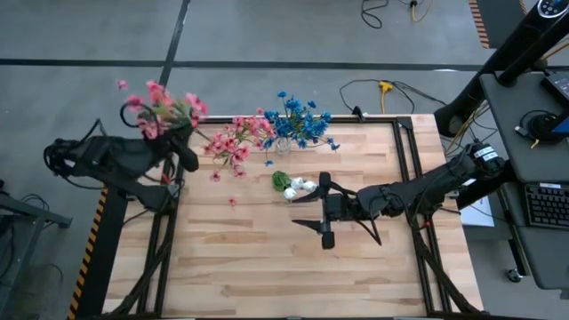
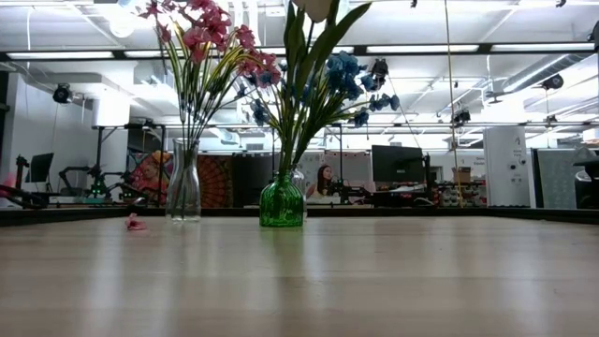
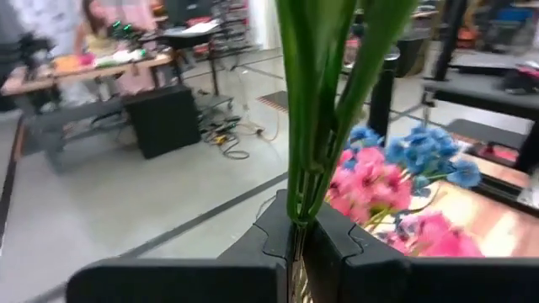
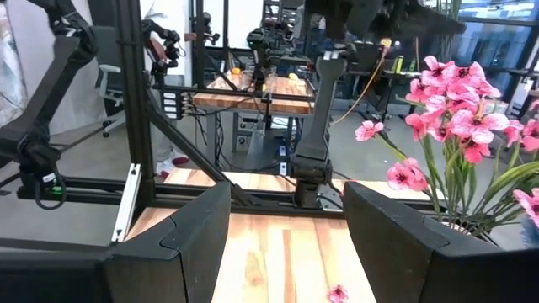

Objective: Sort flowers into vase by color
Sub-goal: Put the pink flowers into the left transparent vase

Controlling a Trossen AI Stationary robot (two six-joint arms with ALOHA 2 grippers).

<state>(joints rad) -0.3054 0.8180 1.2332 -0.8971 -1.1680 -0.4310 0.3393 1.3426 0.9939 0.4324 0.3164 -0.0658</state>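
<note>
My left gripper (image 1: 184, 153) hovers over the table's far left corner, shut on a pink sprig (image 1: 158, 108) whose blossoms point away from the table. In the left wrist view only its green stems (image 3: 313, 101) show. More pink flowers (image 2: 208, 37) stand in a clear vase (image 2: 183, 185). Blue flowers (image 1: 300, 120) stand at the far edge, and their vase is hidden behind the green vase (image 2: 282, 199) in the low view. The green vase holds white blossoms (image 1: 300, 187). My right gripper (image 1: 323, 211) is open and touches nothing, just right of the green vase. My left gripper pinches the bunched green stems (image 3: 296, 220) of the pink sprig between its two fingers, at the stems' lower end. The fingers lie across the stems. The sprig is lifted clear, and its stems run straight out beyond the fingers to the blossoms (image 1: 151, 98).
A loose pink blossom (image 2: 136, 223) lies on the table near the clear vase; it shows ahead of my right gripper (image 4: 286, 244). The table's near half (image 1: 267, 267) is bare wood. A black frame (image 1: 404, 160) borders the table.
</note>
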